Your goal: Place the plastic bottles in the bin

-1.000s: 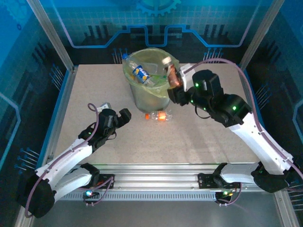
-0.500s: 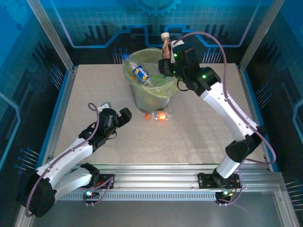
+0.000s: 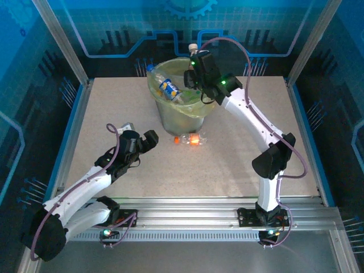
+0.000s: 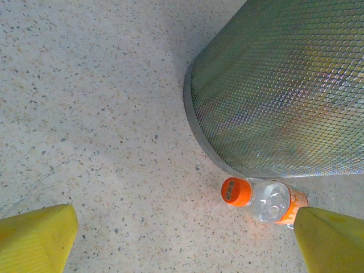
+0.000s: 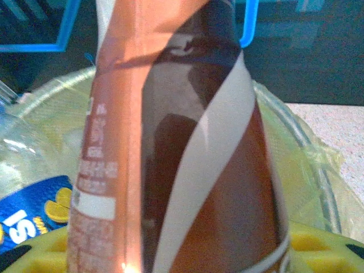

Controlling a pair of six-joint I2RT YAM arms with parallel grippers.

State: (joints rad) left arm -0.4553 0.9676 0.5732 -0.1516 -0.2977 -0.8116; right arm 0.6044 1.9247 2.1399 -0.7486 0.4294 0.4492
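Observation:
My right gripper (image 3: 196, 73) hangs over the far right rim of the bin (image 3: 175, 121), shut on a brown-and-white labelled bottle (image 5: 170, 142) whose white cap (image 3: 193, 48) points away from me. In the right wrist view the bottle stands over the bin's yellow-green bag (image 5: 301, 153). A blue-labelled bottle (image 3: 169, 88) leans inside the bin among others. An orange-capped clear bottle (image 3: 190, 139) lies on the table at the bin's foot. My left gripper (image 3: 145, 141) rests open to its left, the orange-capped bottle (image 4: 261, 199) lying ahead of its yellow fingertips (image 4: 37, 239) beside the mesh bin wall (image 4: 284, 85).
The speckled table (image 3: 239, 148) is walled by aluminium frame posts and blue panels at the back and sides. The right arm's elbow (image 3: 273, 159) stands over the right half of the table.
The right arm has stretched out and carried the brown bottle from the bin's right side over its far rim. The left arm and the orange-capped bottle have not moved.

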